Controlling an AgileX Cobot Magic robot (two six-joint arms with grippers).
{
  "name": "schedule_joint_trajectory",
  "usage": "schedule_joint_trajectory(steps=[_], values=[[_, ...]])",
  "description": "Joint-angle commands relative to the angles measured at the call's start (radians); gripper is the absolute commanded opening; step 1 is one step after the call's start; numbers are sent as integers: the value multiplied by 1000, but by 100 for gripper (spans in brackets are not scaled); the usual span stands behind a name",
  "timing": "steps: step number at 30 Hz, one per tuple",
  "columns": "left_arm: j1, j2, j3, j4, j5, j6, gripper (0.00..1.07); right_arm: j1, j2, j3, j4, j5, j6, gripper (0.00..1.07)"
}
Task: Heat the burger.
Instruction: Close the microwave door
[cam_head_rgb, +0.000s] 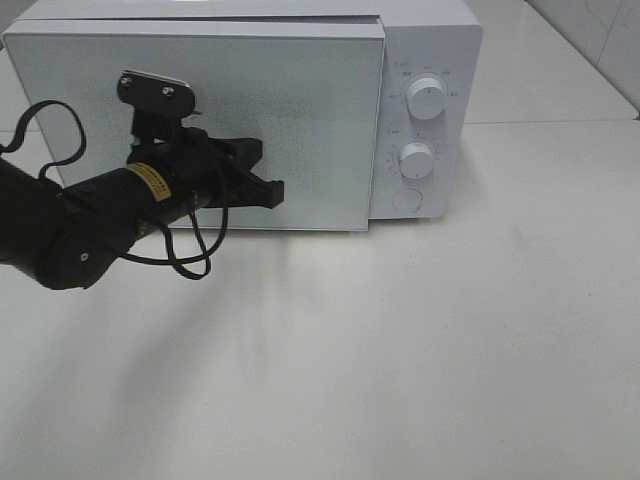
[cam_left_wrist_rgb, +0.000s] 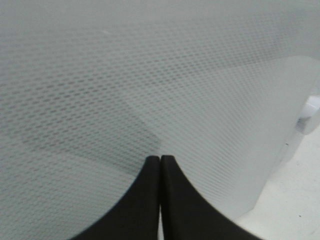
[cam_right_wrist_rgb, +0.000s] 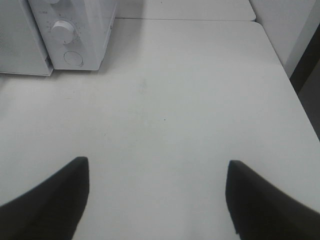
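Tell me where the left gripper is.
Exterior high view, left side: the left gripper, fingers shut, is low in front of the microwave door, left of the knobs.

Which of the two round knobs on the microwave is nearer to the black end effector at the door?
The lower knob, just above the round button; the upper knob sits farther from the left end effector.

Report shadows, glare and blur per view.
Exterior high: the left arm casts a soft shadow on the table. Left wrist: the microwave door mesh looks soft, the left fingers featureless black. Right wrist: the table sharp, the right fingers dark and blurred.
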Motion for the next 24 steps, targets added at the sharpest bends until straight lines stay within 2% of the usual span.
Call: schedule_joint_trajectory(steps=[1,14,24], values=[[-22,28,-90,-29,34,-3,0,-6,-25,2,0,-9,-6,73],[-55,107,-263,-36,111,-2,0,-6,-25,2,0,-9,-6,73],[-55,122,-343,-35,141,-3,0,-6,-25,2,0,-9,-6,73]])
